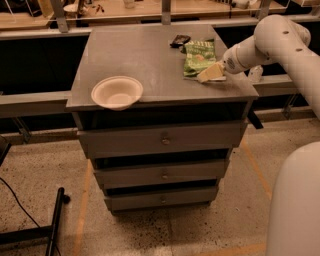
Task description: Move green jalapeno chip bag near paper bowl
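The green jalapeno chip bag [199, 56] lies flat on the right rear part of the grey cabinet top [150, 60]. My gripper [210, 73] comes in from the right on the white arm [270, 42] and sits at the bag's near right corner, touching or just over it. The paper bowl [117, 92] stands upright at the front left of the cabinet top, well apart from the bag.
A small black flat packet [179, 40] lies just behind the bag. The cabinet has three drawers [162, 140] below the top. A bench with clutter [125, 7] runs behind it. A black stand foot [52, 225] lies on the floor at the left.
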`<state>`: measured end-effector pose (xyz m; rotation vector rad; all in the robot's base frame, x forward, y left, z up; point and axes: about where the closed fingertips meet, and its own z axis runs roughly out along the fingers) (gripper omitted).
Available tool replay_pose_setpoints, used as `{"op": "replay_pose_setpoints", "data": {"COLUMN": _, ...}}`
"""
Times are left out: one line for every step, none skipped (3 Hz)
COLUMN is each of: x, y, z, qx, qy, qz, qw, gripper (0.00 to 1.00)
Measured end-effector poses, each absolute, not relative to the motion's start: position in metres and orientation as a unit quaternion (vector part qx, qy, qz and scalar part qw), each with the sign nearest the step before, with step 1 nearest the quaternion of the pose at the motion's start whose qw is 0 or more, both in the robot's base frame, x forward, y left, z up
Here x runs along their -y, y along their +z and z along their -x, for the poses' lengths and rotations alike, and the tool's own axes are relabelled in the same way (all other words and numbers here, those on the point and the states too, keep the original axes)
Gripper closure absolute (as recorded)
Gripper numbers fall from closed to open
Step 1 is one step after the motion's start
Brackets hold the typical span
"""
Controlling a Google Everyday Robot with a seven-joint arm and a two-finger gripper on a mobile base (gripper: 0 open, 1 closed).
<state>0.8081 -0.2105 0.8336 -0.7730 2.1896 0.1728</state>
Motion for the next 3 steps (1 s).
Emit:
{"op": "replay_pose_setpoints", "data": {"x": 0.2104, "y": 0.8359, "z": -0.8081, "qx": -0.864, "qy": 0.068, "qz": 0.305, "qw": 0.395, "gripper": 0.95}}
{"op": "replay_pose_setpoints", "data": {"x": 0.2104, "y": 0.836, "z": -0.8081, "qx": -0.864, "qy": 0.068, "qz": 0.305, "qw": 0.395, "gripper": 1.0}}
{"op": "replay_pose_setpoints", "data": {"x": 0.2104, "y": 0.8363, "z": -0.8081, "qx": -0.864, "qy": 0.068, "qz": 0.305, "qw": 0.396, "gripper": 1.0}}
